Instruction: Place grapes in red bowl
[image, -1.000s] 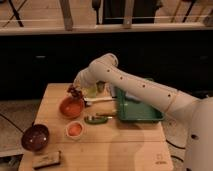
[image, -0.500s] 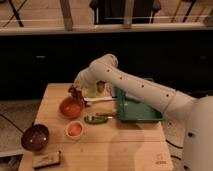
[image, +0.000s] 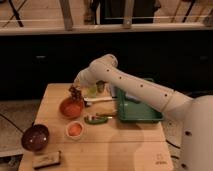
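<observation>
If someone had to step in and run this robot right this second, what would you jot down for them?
Gripper: at the end of the arm stretched across the table, over the far rim of the red bowl.
Grapes: a dark bunch right at the gripper's tip, just above the red bowl. Whether they already touch the bowl cannot be told.
Done: the grapes are brought to the bowl.
Left: let them go into the red bowl and draw the arm back.
Mind: the dark maroon bowl and the small pale bowl nearer the front are not the target.
</observation>
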